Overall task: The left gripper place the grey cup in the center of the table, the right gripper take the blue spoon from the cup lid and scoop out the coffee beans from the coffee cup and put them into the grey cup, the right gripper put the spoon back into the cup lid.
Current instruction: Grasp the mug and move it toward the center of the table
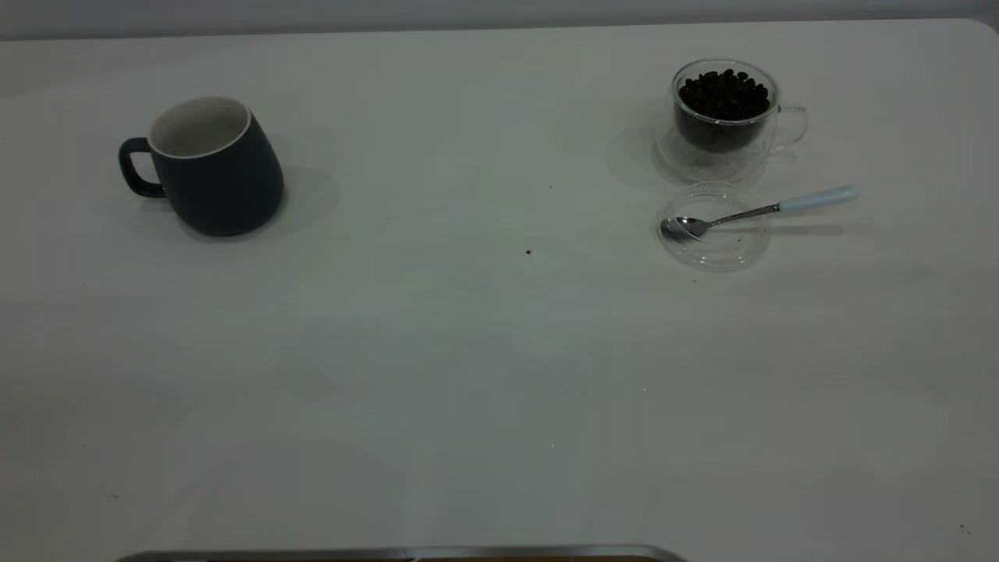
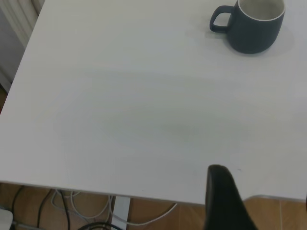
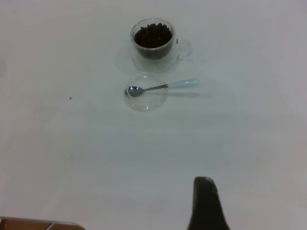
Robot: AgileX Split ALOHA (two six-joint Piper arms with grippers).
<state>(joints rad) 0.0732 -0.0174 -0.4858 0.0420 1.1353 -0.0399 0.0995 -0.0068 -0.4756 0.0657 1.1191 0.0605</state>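
Grey cup [image 1: 215,168] upright at far left of white table [image 1: 468,375], handle pointing left, nothing inside. Glass coffee cup [image 1: 726,113] full of beans [image 1: 724,94] at far right. Just nearer, clear lid [image 1: 712,230] with spoon [image 1: 761,211] bowl resting in it, blue handle sticking out right. One dark finger [image 2: 225,201] of left gripper and one finger [image 3: 206,203] of right gripper visible only; open or closed impossible to tell.

A plain test bench setup, likely a lab: a bare white tabletop [image 1: 468,375] under even indoor light. Below the tabletop's edge, loose cables [image 2: 91,211] trail over a wood-toned floor [image 2: 158,218]. A pale wall [image 1: 468,12] runs behind the tabletop.
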